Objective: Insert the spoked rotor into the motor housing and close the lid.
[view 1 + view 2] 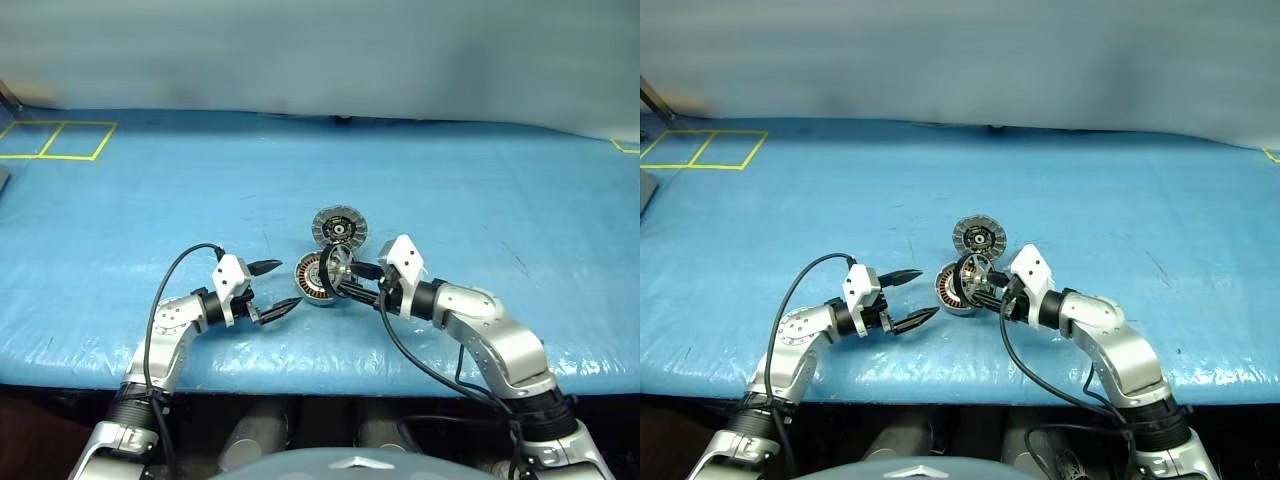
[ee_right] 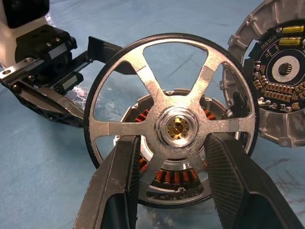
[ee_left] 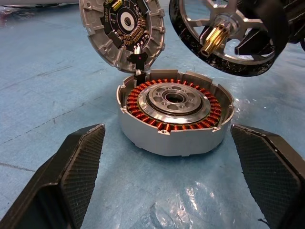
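Observation:
The motor housing (image 1: 312, 281) stands on the blue table, open side up, showing its copper windings (image 3: 143, 107) and pale centre. The lid (image 1: 340, 228) stands on edge just behind it, its ribbed face with the dark centre turned toward me. My right gripper (image 1: 347, 284) is shut on the spoked rotor (image 2: 177, 126), gripping it at the silvery hub. The rotor is tilted on edge in the air, just above the housing's right rim. My left gripper (image 1: 290, 284) is open just left of the housing, its fingers (image 3: 71, 176) spread a little narrower than the can and not touching it.
The blue cover (image 1: 500, 200) wraps the whole table, whose front edge (image 1: 330, 375) runs just under my arms. Yellow tape squares (image 1: 55, 140) mark the far left corner. Black cables (image 1: 165, 290) loop off both wrists.

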